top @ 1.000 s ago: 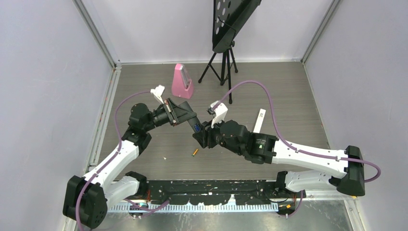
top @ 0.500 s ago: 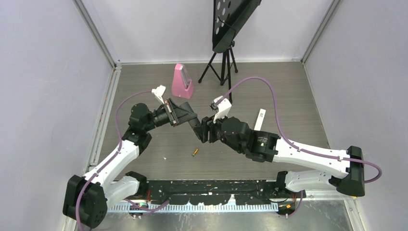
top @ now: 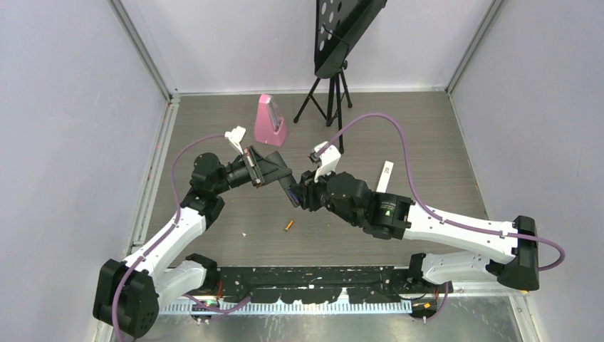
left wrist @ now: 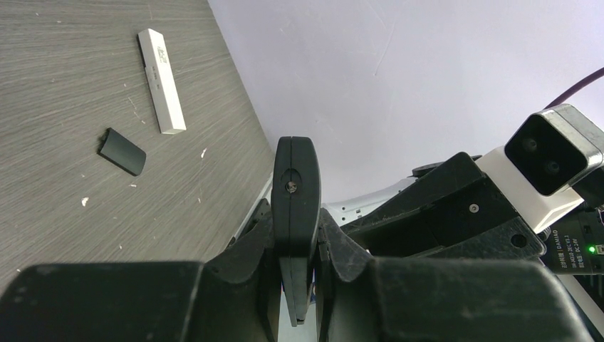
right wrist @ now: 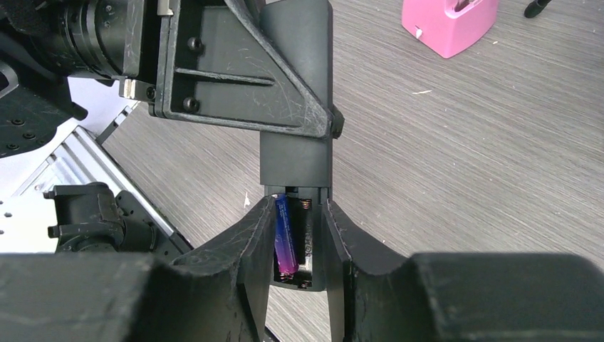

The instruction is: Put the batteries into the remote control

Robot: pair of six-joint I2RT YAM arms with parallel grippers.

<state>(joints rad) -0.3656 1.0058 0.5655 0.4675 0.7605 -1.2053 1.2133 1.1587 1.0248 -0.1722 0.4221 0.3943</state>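
Since the frame one second ago, my right fingers have advanced toward the left fingers and now straddle the end of the remote control.

Left fingers: clamped on the flat faces of the remote control, holding the slim matte-black bar edge-on above the surface.

Right fingers: apart, one on each side of the open end of the remote control. I cannot tell whether they touch the casing. Between them a slim cylindrical battery, glossy blue shading to purple, lies in one slot of the compartment.

Beyond the left fingers, on the grey wood-grain surface, lie a white rectangular bar remote and, near it, the small curved black back cover. A gold battery lies near the right fingers.
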